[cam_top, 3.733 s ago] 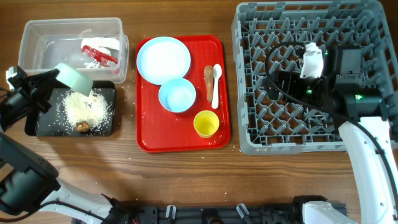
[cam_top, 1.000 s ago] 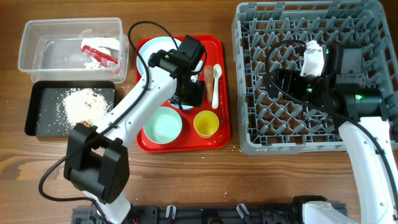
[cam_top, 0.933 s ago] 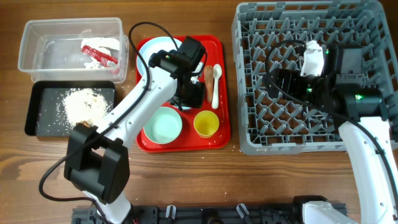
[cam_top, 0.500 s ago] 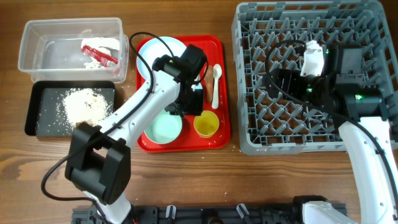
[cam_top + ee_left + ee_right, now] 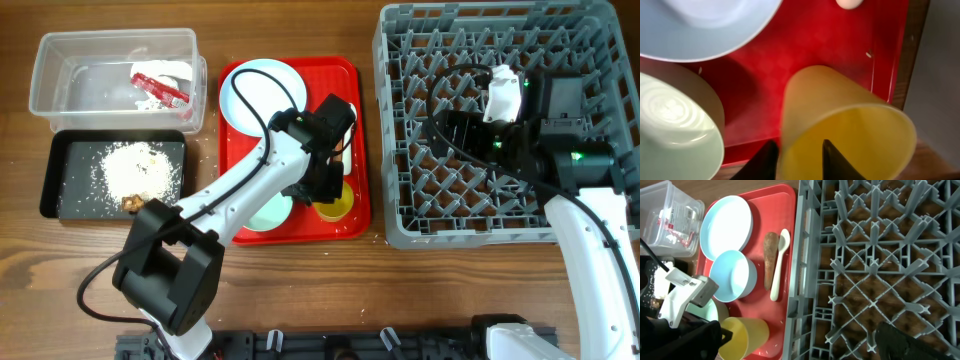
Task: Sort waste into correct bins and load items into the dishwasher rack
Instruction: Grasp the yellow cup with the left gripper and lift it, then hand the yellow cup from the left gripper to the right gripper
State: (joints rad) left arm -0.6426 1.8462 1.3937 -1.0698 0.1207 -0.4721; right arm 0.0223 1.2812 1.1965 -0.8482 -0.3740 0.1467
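Wooden table (image 5: 300, 290). Red tray (image 5: 322, 74) at centre. Grey dishwasher rack (image 5: 480, 236) just beside it on the R. Far L: clear tub (image 5: 60, 50) at back, black tray (image 5: 60, 190) in front of it, edges close. Can't tell if they touch.

On red tray:
- Pale blue plate (image 5: 262, 100) at back, with L arm's black cable (image 5: 238, 85) looped over it.
- Blue bowl (image 5: 732, 275) in front of plate, hidden under L arm in overhead view.
- Pale green bowl (image 5: 675, 130) at front L, upright, partly under the arm.
- Carrot-like piece (image 5: 770, 260) and white spoon (image 5: 779, 265) lie side by side along tray's R edge, spoon nearer the rack.
- Yellow cup (image 5: 840, 125) in front R corner, mouth up, near green bowl with a strip of red tray between them.

Waste:
- Red-and-white wrapper (image 5: 160, 88) lies in clear tub. Has print on it, too small to read.
- Rice (image 5: 140, 170) heaped in black tray, brown lump (image 5: 132, 203) at heap's front edge.
- A few stray grains on table by the bins.

L gripper (image 5: 800, 162) is down at the cup. One fingertip (image 5: 767, 160) sits outside the cup wall, the other inside the mouth, wall between them. Fingers part-closed, gap looks wider than the wall. Can't tell if they pinch it.

R gripper (image 5: 447, 133) hangs over the rack, well apart from the tray, spread wide, nothing in it. Both fingers show in the wrist view.
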